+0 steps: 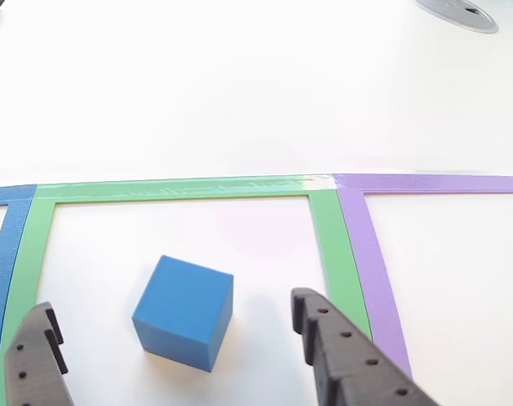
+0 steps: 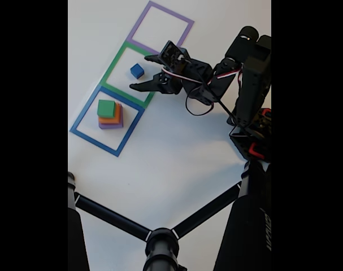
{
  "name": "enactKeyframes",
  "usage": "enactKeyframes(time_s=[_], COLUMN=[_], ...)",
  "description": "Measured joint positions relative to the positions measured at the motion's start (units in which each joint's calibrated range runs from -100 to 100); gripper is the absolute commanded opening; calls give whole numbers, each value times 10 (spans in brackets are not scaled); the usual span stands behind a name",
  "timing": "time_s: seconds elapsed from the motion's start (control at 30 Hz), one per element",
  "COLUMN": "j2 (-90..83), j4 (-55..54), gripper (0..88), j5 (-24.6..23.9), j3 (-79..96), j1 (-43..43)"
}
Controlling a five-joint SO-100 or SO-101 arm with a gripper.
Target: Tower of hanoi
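There are 4 blocks: 1 blue cube (image 2: 137, 70), 1 green block (image 2: 106, 108), 1 orange block (image 2: 111, 119) and 1 purple block (image 2: 111, 125). There are 3 square outlines: 1 blue outline (image 2: 81, 118), 1 green outline (image 2: 114, 61) and 1 purple outline (image 2: 138, 26). There is 1 gripper (image 2: 140, 73).

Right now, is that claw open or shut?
Open. In the other view the gripper has its two dark fingers spread wide apart, with the blue cube sitting untouched between them on the table.
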Motion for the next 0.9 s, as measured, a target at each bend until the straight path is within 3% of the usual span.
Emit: enactKeyframes(time_s=[0.9], j2=[33], j4=[0], gripper=[255], j5=[0], j3=[-12], j1=[-34])
